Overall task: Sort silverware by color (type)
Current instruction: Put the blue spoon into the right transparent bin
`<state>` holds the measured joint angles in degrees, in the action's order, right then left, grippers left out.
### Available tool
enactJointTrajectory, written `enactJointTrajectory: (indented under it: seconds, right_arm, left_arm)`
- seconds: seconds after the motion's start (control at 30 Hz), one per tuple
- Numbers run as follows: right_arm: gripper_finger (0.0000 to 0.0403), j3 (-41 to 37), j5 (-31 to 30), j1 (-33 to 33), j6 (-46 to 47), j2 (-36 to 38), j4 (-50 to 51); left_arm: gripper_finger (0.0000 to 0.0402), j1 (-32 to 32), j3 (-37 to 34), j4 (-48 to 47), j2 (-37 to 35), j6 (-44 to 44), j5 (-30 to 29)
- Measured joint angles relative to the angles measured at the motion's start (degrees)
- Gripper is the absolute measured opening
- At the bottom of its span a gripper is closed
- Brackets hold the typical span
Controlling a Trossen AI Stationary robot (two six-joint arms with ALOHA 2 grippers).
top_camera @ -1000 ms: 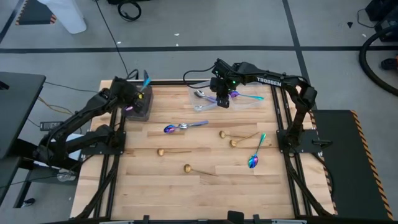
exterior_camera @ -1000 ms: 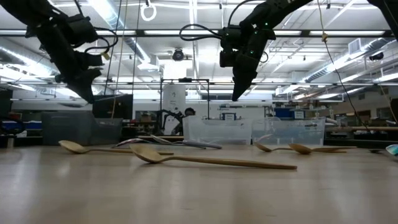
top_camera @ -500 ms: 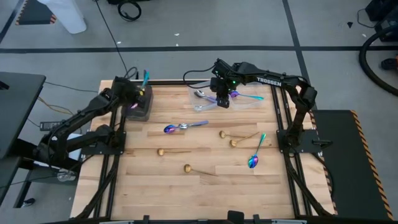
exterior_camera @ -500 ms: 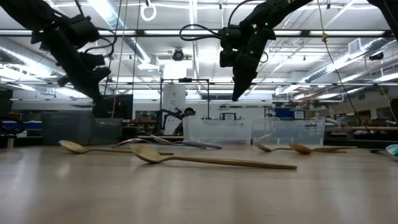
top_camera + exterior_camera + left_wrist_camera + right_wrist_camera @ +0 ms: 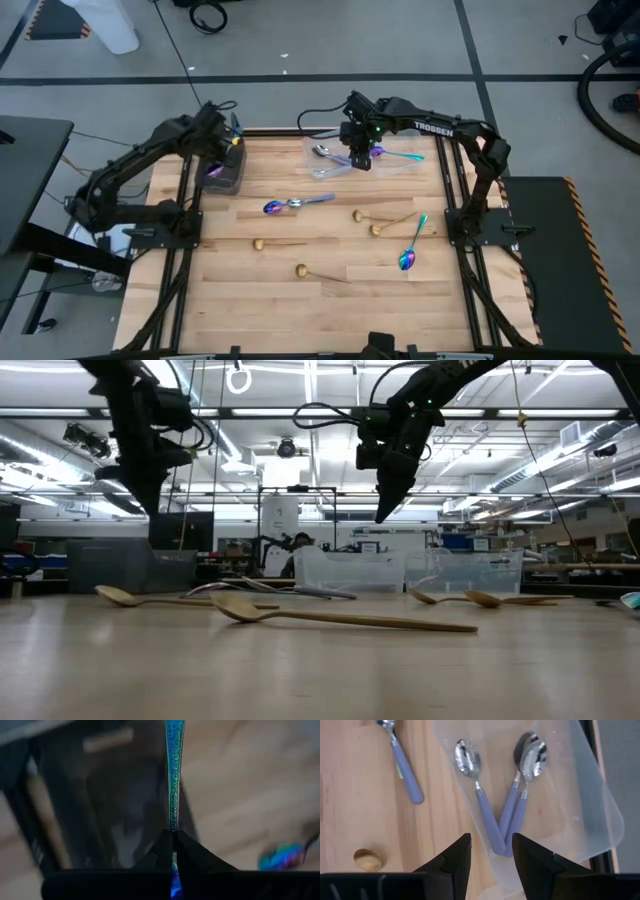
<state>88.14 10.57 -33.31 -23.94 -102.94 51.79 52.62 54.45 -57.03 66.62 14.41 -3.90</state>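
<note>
progress: early-middle | left tool (image 5: 173, 851) clenched on slim iridescent rainbow spoon (image 5: 174, 770) above dark rectangular tray (image 5: 226, 170) | right tool (image 5: 491, 855) released over clear plastic container (image 5: 600, 820) holding three silver-bowled purple-handled spoons (image 5: 485, 815) | left: four gold spoons (image 5: 302, 270), others loose on wooden tabletop (image 5: 330, 300)

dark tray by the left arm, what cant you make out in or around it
- Tray contents: high view, too small, left gripper overhead; left wrist view, blurred.
- Rainbow spoon bowl: left wrist view, cut off by the picture's edges; shut fingers cover the handle's lower part.
- Low view: the tray's dark wall hides its inside.
</note>
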Motion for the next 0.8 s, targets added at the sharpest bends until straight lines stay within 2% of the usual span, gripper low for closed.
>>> enactJointTrajectory:
  seconds: [0.17, 0.3, 0.5, 0.6, 0.8]
  right_arm:
    - [0.0153, 0.0, 0.0, -1.2, 0.2, 0.0, -1.5]
    - [0.0153, 0.0, 0.0, -1.7, 0.2, 0.0, -2.2]
    - [0.0153, 0.0, 0.0, -1.7, 0.2, 0.0, -2.0]
    - [0.0153, 0.0, 0.1, -1.7, 0.2, 0.0, -2.1]
    - [0.0153, 0.0, 1.1, -1.7, 0.4, 0.0, -2.0]
  left_arm:
    - [0.0013, 1.6, 5.5, -11.1, 6.4, -3.1, 1.4]
    - [0.0013, 2.8, 5.8, -12.3, 11.3, -5.9, 3.7]
    - [0.0015, 2.9, 5.8, -12.3, 18.3, -9.4, 0.1]
    - [0.0015, 2.4, 5.7, -12.9, 21.6, -12.9, 0.2]
    - [0.0014, -0.3, 5.7, -14.3, 25.2, -14.4, 8.4]
